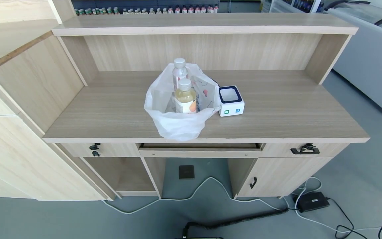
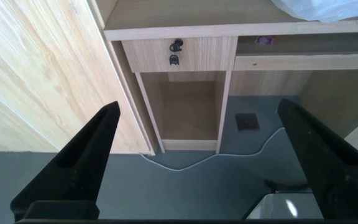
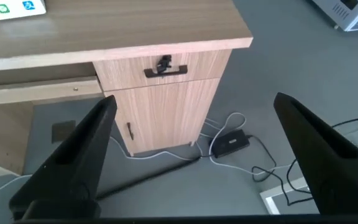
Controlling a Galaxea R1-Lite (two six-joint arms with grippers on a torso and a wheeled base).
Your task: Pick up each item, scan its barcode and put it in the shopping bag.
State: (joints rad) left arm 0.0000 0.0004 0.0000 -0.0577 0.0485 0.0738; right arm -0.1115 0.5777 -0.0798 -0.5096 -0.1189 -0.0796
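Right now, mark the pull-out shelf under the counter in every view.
Head view: pull-out shelf centred under the counter edge, below the shopping bag.
Left wrist view: shelf beside the keyed drawer.
Right wrist view: shelf beside the black-handled drawer.
Shared landmark: dark floor plate beneath it.

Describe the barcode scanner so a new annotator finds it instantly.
On the light wooden counter, a white shopping bag holding two bottles sits near the middle. The scanner is the small box against the bag's right side. Unlike the soft bag, it's a rigid white cube with a dark blue rim around its top.
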